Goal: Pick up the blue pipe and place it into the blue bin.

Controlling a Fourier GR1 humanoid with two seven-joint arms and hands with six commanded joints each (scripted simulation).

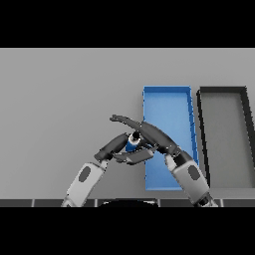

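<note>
Blue pipe [132,144] between both hands (bin-side)

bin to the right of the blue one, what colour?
Dark bin: black rim, grey floor, right of the blue bin. Head view.

No readable text, labels, brands, numbers or signs anywhere in view.

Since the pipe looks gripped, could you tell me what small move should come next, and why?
Probably carry the pipe a little rightward over the blue bin. The right hand appears curled round it just left of the bin's left wall, so it is not yet above the bin. The left hand sits alongside.
</note>
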